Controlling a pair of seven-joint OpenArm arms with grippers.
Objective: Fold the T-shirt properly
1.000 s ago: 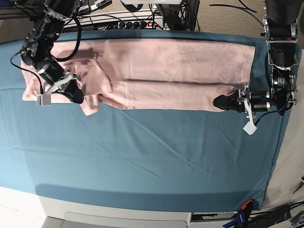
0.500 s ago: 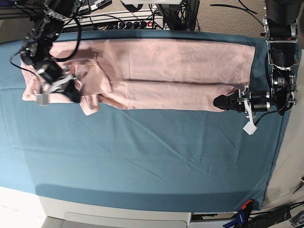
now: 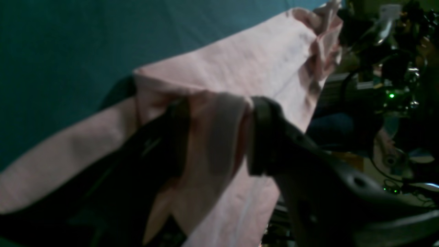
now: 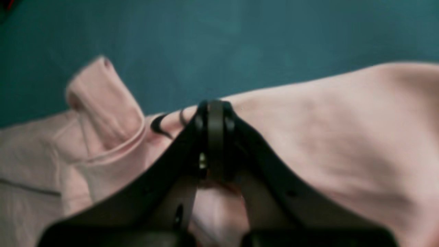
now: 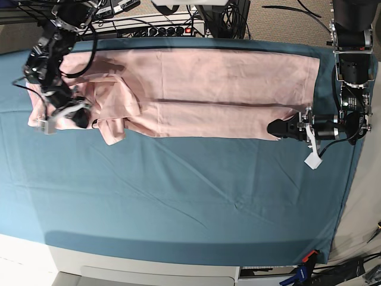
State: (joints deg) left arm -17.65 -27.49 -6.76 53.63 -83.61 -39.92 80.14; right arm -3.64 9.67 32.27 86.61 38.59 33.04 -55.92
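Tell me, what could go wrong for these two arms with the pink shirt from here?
The right tool pinches only a thin bit of the T-shirt near the collar, so the cloth might slip free. The left tool straddles a fold at the hem; pulling unevenly could drag the shirt askew. The bunched sleeve area may get folded in as a lump.

A teal cloth (image 5: 196, 196) covers the bench (image 5: 149, 271), whose pale front edge shows at the near side. The pink T-shirt (image 5: 220, 89) lies spread lengthwise along the far part of the cloth, bunched at its left end.
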